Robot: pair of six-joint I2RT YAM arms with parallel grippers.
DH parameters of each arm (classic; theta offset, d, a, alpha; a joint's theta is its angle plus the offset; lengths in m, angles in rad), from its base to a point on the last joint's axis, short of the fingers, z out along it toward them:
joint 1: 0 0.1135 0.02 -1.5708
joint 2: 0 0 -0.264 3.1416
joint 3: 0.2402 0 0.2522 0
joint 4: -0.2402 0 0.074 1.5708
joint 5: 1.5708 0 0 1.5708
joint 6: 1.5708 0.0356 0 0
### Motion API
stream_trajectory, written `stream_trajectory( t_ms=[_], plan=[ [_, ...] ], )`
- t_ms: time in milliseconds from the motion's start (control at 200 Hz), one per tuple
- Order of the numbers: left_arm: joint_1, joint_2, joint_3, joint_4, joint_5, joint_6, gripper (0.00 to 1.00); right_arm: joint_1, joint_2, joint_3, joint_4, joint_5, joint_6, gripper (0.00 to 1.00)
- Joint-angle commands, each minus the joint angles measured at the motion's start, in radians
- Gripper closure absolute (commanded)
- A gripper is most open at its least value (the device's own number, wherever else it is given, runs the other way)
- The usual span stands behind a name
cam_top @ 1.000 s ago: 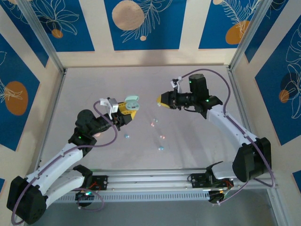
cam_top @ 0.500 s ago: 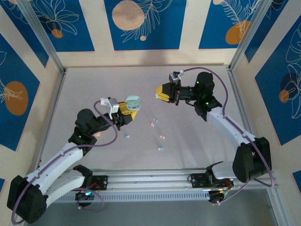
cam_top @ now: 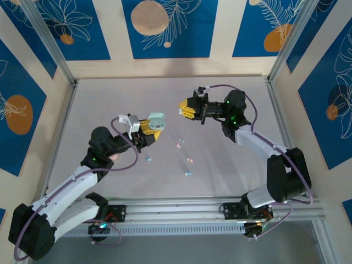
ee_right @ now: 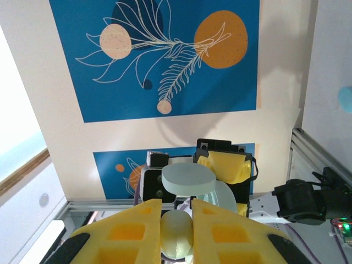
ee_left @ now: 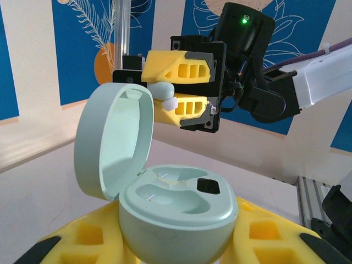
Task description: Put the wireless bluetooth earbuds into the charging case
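- Left claw [cam_top: 149,131], centre-left of the top view: closed tight on the base of a mint charging case [ee_left: 177,204].
- The lid [ee_left: 113,137] stands open, on the left of my left wrist view, with the case's wells facing up.
- Right claw [cam_top: 185,108], just above centre of the top view: yellow fingers pinched shut on one mint earbud [ee_right: 176,234].
- In the left wrist view, that bud sits upper centre, above the open case and apart from it.
- Five loose earbuds [cam_top: 179,144] lie on the table [cam_top: 110,93], centre to lower centre of the top view. They look pink and blue, but they are too small to be sure.
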Motion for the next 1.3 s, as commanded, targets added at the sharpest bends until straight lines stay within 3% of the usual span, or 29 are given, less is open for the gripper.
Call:
stream_trajectory(
  t_ms=[0, 165, 565, 1005, 1296],
  plan=[
    [-0.007, -0.005, 0.03, 0.05, 0.033, 0.027, 0.68, 0.011, 0.001, -0.003, 0.068, 0.002, 0.04, 0.81],
    [-0.007, -0.014, 0.028, 0.039, 0.027, 0.035, 0.68, 0.019, -0.016, 0.001, 0.018, 0.005, -0.008, 0.81],
    [-0.009, 0.005, 0.027, 0.103, 0.021, 0.019, 0.68, 0.085, -0.177, 0.113, -0.518, 0.068, -0.51, 0.81],
    [-0.037, 0.032, 0.025, 0.186, 0.057, 0.009, 0.68, 0.204, -0.2, 0.203, -0.711, 0.171, -0.812, 0.81],
    [-0.044, 0.043, 0.019, 0.219, 0.071, 0.011, 0.68, 0.24, -0.205, 0.212, -0.727, 0.261, -0.868, 0.81]
  ],
)
